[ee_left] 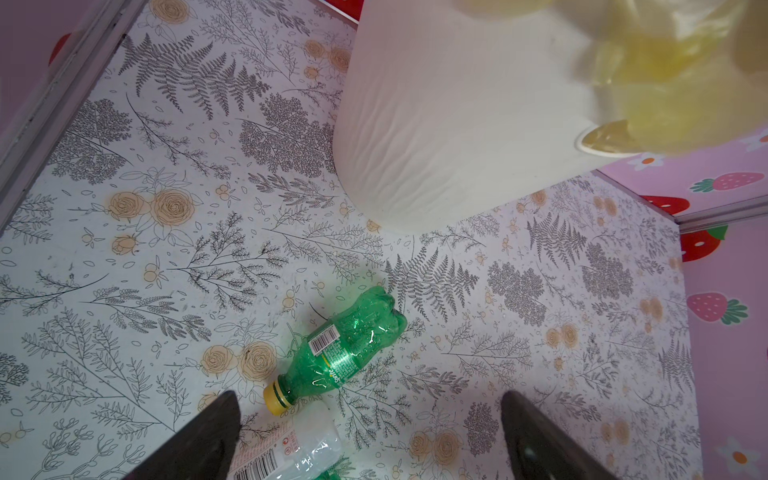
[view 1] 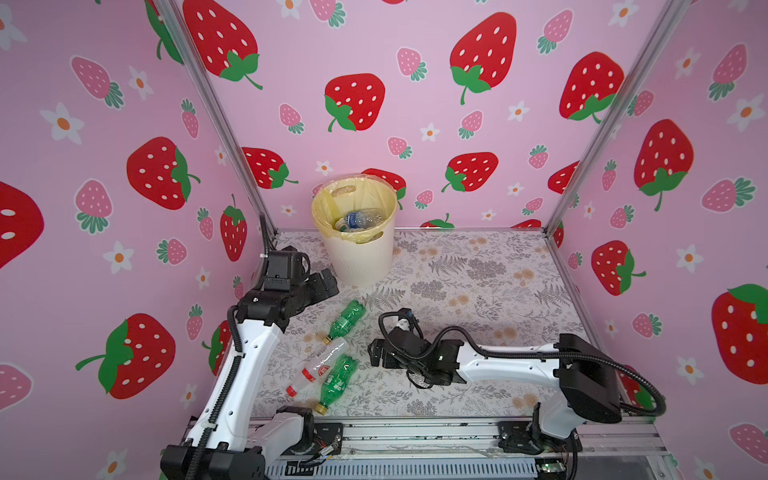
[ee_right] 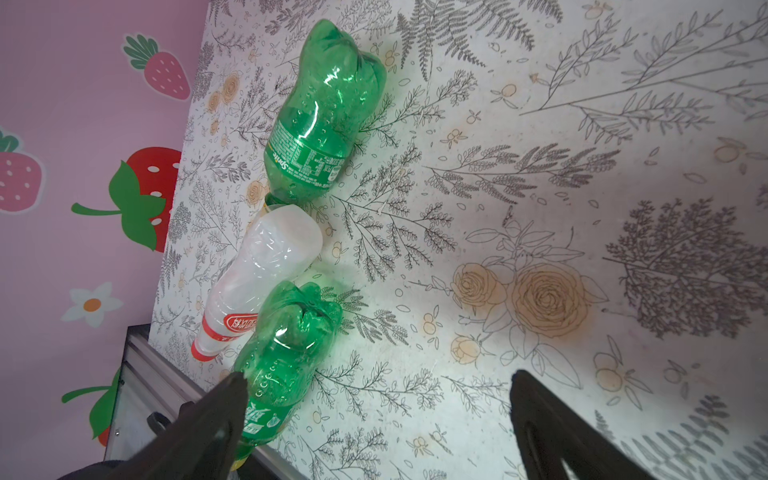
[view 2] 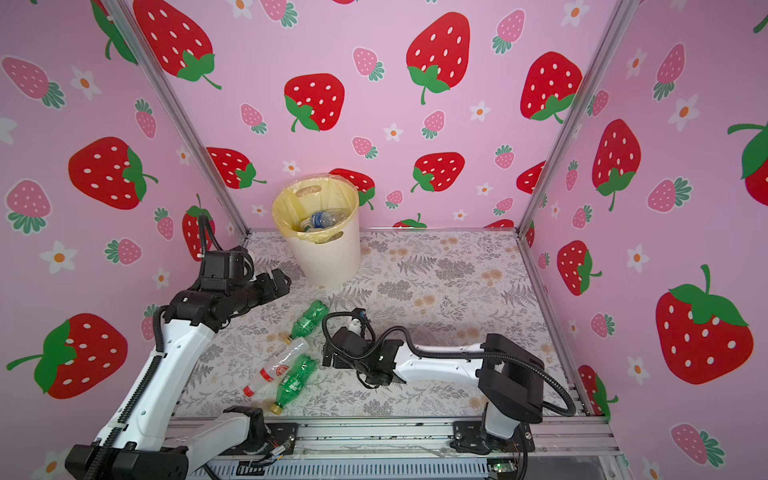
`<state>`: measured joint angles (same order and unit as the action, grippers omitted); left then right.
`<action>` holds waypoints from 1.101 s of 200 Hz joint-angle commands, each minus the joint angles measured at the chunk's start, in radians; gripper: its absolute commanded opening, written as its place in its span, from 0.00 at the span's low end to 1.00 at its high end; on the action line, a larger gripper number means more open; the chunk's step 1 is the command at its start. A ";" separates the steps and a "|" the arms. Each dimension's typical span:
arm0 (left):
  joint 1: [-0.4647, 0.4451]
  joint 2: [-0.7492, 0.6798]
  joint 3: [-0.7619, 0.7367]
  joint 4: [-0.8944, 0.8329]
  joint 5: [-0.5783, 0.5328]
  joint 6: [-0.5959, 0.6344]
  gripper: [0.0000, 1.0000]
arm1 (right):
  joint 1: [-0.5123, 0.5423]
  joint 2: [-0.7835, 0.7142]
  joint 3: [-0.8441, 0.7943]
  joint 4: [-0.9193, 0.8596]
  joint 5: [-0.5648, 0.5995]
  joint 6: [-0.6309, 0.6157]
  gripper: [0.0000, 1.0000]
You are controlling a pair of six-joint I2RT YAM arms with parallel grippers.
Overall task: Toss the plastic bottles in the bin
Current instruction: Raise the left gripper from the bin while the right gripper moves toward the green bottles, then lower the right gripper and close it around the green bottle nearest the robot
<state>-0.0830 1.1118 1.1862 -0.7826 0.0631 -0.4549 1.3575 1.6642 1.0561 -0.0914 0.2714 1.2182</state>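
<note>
Both top views list: bin at rear of table, clear bottles inside. Three lie before it: far green bottle, red-labelled clear bottle, near green bottle. Beside the bin, left gripper, wide, empty. Near the three, right gripper, wide, empty.

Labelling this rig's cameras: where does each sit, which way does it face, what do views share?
Both top views: high in front, facing down and back; both arms, left gripper, right gripper, bin, table.
Left wrist: on the left arm, facing down at far green bottle and bin; open gripper fingers show.
Right wrist: on the right arm, facing down at clear bottle, near green bottle; open gripper fingers show.
Shared: both wrist views show the far green bottle and clear bottle.
</note>
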 commanded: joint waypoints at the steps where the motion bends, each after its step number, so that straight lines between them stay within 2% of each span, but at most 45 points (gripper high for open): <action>1: 0.005 0.007 -0.005 -0.006 0.003 0.015 0.99 | 0.028 0.048 0.035 -0.011 -0.005 0.068 1.00; 87: 0.005 -0.004 -0.027 -0.030 -0.011 0.009 0.99 | 0.135 0.197 0.174 0.003 -0.014 0.126 0.99; 189: 0.005 -0.010 -0.065 -0.032 -0.038 0.017 0.99 | 0.164 0.337 0.295 0.006 -0.081 0.274 0.99; 220: 0.005 -0.021 -0.072 -0.030 -0.043 0.022 0.99 | 0.167 0.380 0.351 -0.033 -0.087 0.304 0.95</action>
<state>-0.0830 1.1149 1.1240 -0.7937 0.0410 -0.4469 1.5139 2.0186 1.3598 -0.0807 0.1932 1.4574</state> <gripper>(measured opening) 0.991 0.957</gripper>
